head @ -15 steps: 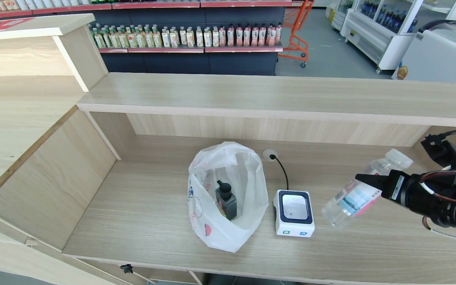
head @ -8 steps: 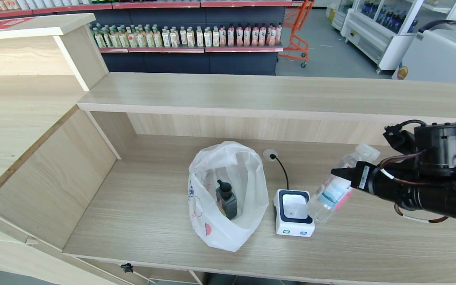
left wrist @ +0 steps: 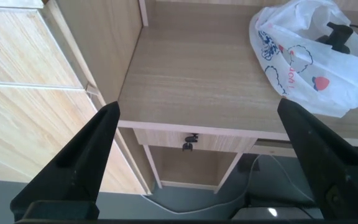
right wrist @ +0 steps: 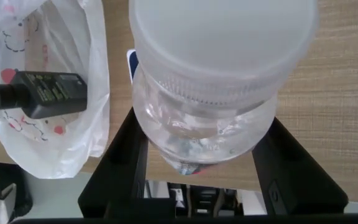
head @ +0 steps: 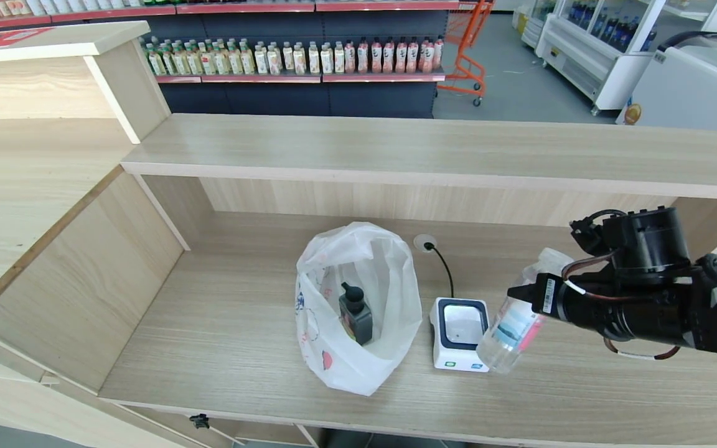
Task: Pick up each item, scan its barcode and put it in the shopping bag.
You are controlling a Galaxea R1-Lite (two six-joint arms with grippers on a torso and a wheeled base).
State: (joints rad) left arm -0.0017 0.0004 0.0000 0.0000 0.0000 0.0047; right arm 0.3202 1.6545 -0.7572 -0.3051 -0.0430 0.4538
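Note:
A clear water bottle (head: 510, 328) with a blue and pink label hangs tilted, its base low over the right edge of the white barcode scanner (head: 460, 333). My right gripper (head: 528, 297) is shut on the bottle's upper half. From the right wrist, the bottle's white cap (right wrist: 222, 43) fills the middle, with my right gripper (right wrist: 204, 165) clamped around the body. The white shopping bag (head: 358, 305) stands open left of the scanner, a dark pump bottle (head: 355, 316) inside it. My left gripper (left wrist: 197, 158) hangs open near the counter's front left edge, away from the bag (left wrist: 316, 56).
The lower counter (head: 221, 336) is walled by a wooden side panel (head: 84, 280) on the left and a raised ledge (head: 433, 149) behind. A black cable (head: 444, 269) runs from the scanner to a hole at the back. Bare counter lies in front right (head: 582, 392).
My right arm has carried the bottle leftward and slightly down, from well right of the scanner to over its right edge. The bag and scanner have not moved.

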